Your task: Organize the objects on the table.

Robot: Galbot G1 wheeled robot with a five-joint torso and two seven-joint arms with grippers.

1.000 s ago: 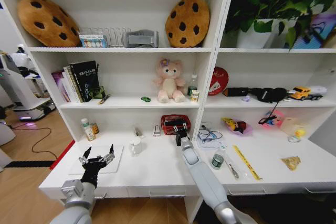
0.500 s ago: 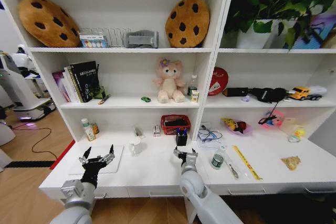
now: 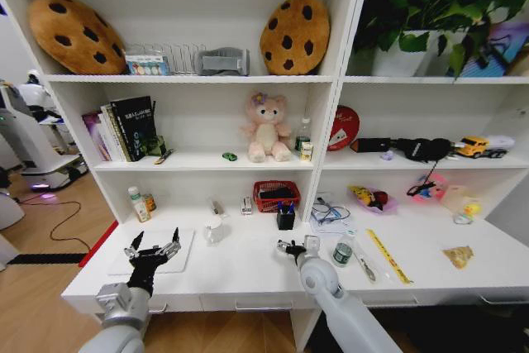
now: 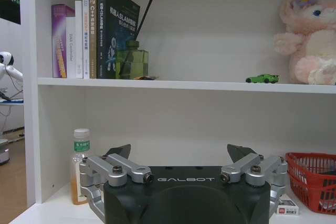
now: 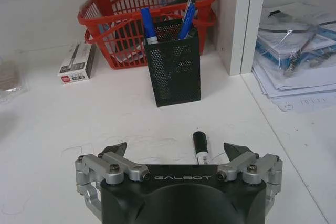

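Two grippers: both with fingers spread, grasping nothing.
Right gripper (image 5: 177,153): low over the table (image 3: 248,266), just behind a black marker (image 5: 201,149) lying flat between its fingers, probably lined up for a pick.
Pen holder (image 5: 173,66): black mesh, upright before the red basket (image 5: 113,19), pens inside; likely home for the marker.
Left gripper (image 3: 153,247): idle above the flat white board (image 3: 124,264).

On the tabletop (image 3: 248,266), the pen holder (image 3: 286,217) stands just before the basket (image 3: 275,195), with pens (image 5: 147,24) upright in it. A marker (image 5: 200,149) lies on the tabletop before the holder. The mug (image 3: 214,231) sits left of the holder, the flat white board (image 3: 154,250) farther left. The bottle (image 3: 343,251) and ruler (image 3: 388,255) lie to the right.
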